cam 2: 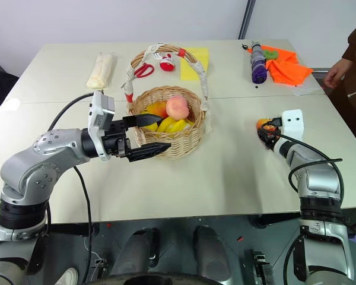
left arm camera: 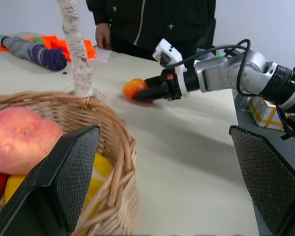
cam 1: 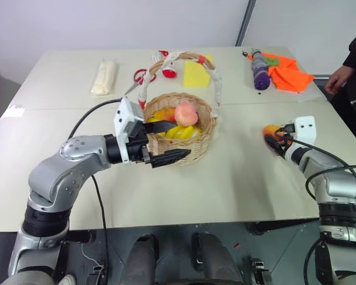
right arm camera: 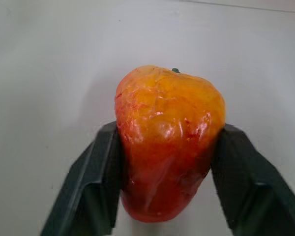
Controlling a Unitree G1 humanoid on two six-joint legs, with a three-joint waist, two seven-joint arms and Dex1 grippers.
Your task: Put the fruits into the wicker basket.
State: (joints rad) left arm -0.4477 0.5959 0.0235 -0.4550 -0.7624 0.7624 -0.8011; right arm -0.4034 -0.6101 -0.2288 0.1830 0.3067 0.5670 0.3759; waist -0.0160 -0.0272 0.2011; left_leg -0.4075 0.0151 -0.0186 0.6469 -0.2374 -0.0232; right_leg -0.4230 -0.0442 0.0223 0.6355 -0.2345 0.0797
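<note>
The right gripper (right arm camera: 164, 162) had its jaws closed against the red-and-yellow fruit (right arm camera: 168, 142) on the counter (cam 1: 237, 178); lifting straight up seemed wisest. The peach (cam 1: 186, 113) lay in the wicker basket (cam 1: 184, 145); the left gripper (cam 1: 166, 142) gaped empty.

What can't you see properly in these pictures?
- Basket contents: in the eye views the peach and bananas cover whatever lies under them in the wicker basket.
- Apple-like fruit: in the right wrist view its underside is hidden, so whether it rests on the table is unclear; the right gripper fingers flank it.
- Person: cut off by the left wrist view's top edge.
- Small red item beyond the basket: too small to identify.
</note>
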